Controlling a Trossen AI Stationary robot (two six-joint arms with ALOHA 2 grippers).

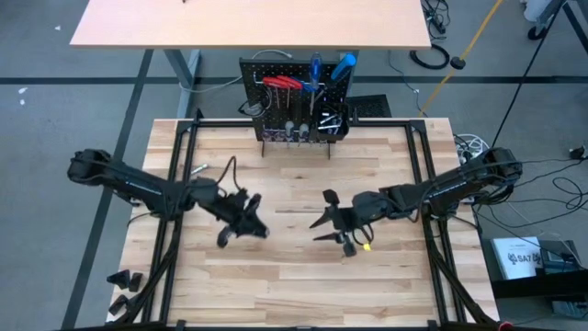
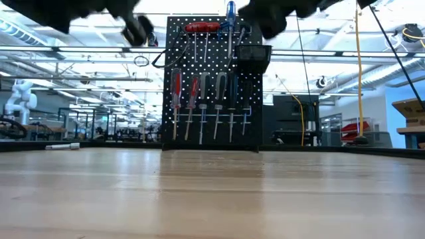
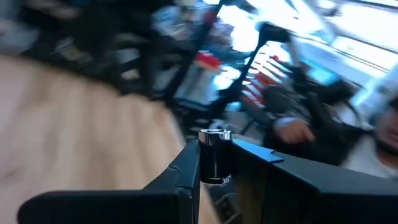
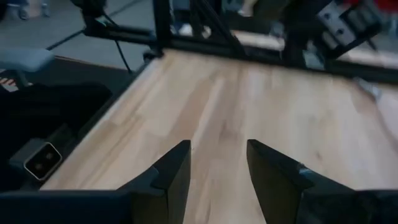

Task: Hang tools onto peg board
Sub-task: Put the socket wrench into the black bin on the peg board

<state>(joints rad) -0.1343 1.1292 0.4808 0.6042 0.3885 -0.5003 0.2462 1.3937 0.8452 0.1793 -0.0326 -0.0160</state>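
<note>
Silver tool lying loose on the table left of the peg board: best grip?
Mid-shaft, from straight above, jaws across its length: the silver tool lies flat and slim on the table. The nearer left gripper holds a silver-capped black piece.

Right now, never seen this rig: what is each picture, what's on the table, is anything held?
It is a robot with two dark arms at a wooden table. One picture looks straight down from above, one looks level across the tabletop, and two come from cameras on the wrists.

The peg board stands at the table's far edge, with red- and blue-handled tools hung on it. A small silver piece lies on the table near the left arm.

The left hand is shut on a small black cylinder with a silver cap. The right hand is open and holds nothing, above bare wood.
</note>
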